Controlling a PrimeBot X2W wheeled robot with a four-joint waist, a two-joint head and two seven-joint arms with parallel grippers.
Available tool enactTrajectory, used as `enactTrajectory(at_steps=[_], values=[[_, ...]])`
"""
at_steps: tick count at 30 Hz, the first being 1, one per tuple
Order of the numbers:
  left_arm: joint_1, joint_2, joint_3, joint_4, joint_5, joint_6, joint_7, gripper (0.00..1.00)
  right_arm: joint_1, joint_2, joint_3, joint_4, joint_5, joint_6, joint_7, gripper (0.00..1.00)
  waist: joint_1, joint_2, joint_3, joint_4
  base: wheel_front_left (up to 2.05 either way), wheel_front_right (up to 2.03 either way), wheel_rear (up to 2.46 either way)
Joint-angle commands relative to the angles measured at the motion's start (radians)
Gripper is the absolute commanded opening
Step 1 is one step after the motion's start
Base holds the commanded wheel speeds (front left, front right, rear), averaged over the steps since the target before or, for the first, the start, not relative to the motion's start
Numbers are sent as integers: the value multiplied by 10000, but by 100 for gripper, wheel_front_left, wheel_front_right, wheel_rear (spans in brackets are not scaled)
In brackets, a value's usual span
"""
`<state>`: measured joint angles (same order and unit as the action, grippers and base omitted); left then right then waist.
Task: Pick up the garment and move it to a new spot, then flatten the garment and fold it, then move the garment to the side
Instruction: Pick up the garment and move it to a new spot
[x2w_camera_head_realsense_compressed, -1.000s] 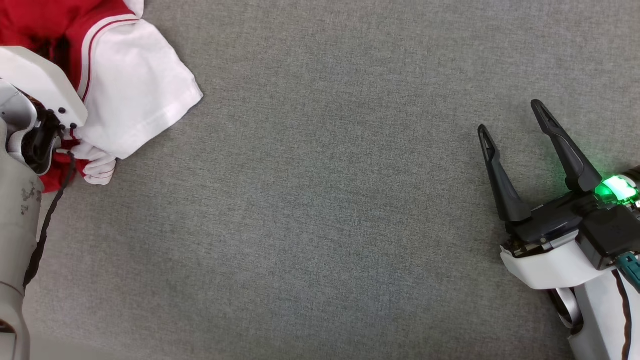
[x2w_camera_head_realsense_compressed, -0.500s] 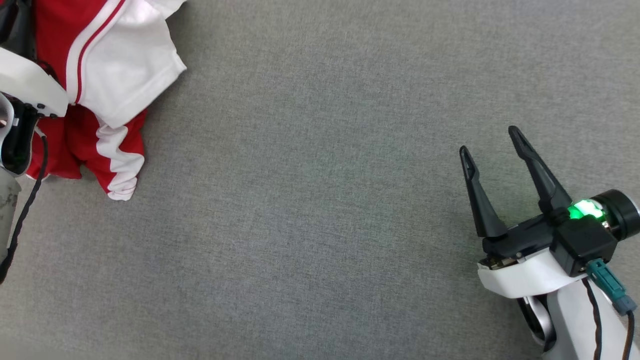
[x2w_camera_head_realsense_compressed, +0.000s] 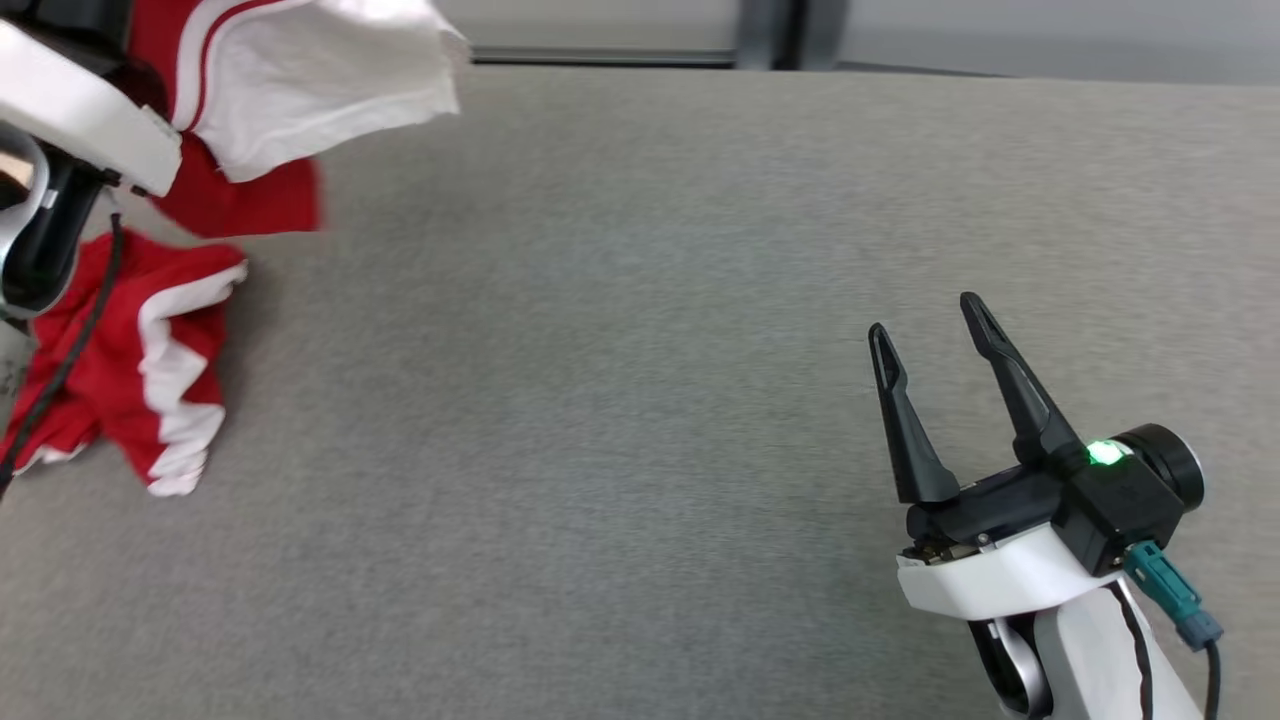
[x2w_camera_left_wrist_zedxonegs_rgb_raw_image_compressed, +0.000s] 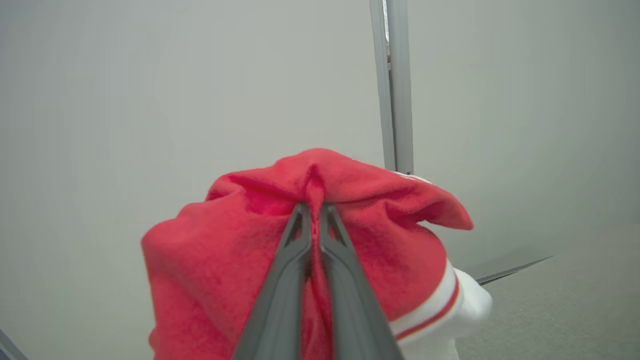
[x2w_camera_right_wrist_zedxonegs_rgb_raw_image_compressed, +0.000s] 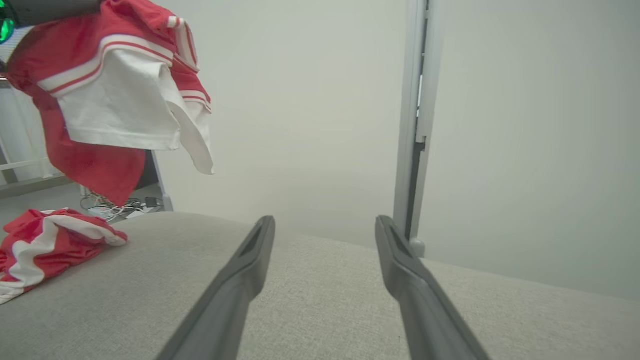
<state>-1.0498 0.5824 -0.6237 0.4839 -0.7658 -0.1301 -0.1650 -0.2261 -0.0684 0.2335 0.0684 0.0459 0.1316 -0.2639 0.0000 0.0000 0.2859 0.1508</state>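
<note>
The garment (x2w_camera_head_realsense_compressed: 300, 90), a red top with white sleeves and striped trim, hangs in the air over the table's far left corner. My left gripper (x2w_camera_left_wrist_zedxonegs_rgb_raw_image_compressed: 312, 207) is shut on a pinched fold of its red cloth (x2w_camera_left_wrist_zedxonegs_rgb_raw_image_compressed: 350, 235). In the head view its white wrist housing (x2w_camera_head_realsense_compressed: 80, 110) sits beside the hanging cloth. In the right wrist view the garment (x2w_camera_right_wrist_zedxonegs_rgb_raw_image_compressed: 115, 100) dangles clear of the table. My right gripper (x2w_camera_head_realsense_compressed: 924, 318) hovers open and holds nothing at the right, fingers pointing away over the table (x2w_camera_right_wrist_zedxonegs_rgb_raw_image_compressed: 325, 220).
A second red and white piece of clothing (x2w_camera_head_realsense_compressed: 130, 370) lies crumpled on the grey table (x2w_camera_head_realsense_compressed: 620, 400) at the left, below the hanging one (x2w_camera_right_wrist_zedxonegs_rgb_raw_image_compressed: 50, 245). Beyond the far edge (x2w_camera_head_realsense_compressed: 700, 62) stand a pale wall and a grey post (x2w_camera_right_wrist_zedxonegs_rgb_raw_image_compressed: 417, 125).
The left gripper has closed on the garment and lifted it off the table. The head camera has tilted up, bringing the far edge into view. The right gripper stays open.
</note>
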Motion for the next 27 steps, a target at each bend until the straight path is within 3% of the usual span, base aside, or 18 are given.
enactTrajectory(at_steps=[1, 10, 17, 21, 27], values=[[-91, -62, -19, -500, -175, 47, 235, 0, 57, 63, -31, -21, 99, -17, -9, 100, 0, 0, -547, -903, 0, 0, 0], [62, -891, -244, -2385, -1024, 185, 1107, 0, 10, 173, -177, -244, 579, -15, -9, 100, 0, 0, -519, -2981, 0, 0, 0], [589, -1894, -864, -2523, -1203, 212, 1021, 0, 44, 176, -448, -378, 849, -15, -9, 100, 0, 0, -189, -4028, 0, 0, 0], [1109, -2560, -1479, -1945, -1114, 148, 739, 0, 159, 182, -598, -432, 925, -15, -9, 100, 0, 0, 84, -4258, 0, 0, 0], [1872, -2978, -2859, -212, 14, 49, -305, 0, 228, 175, -611, -415, 816, -15, -9, 100, 0, 0, 427, -4098, 0, 0, 0]])
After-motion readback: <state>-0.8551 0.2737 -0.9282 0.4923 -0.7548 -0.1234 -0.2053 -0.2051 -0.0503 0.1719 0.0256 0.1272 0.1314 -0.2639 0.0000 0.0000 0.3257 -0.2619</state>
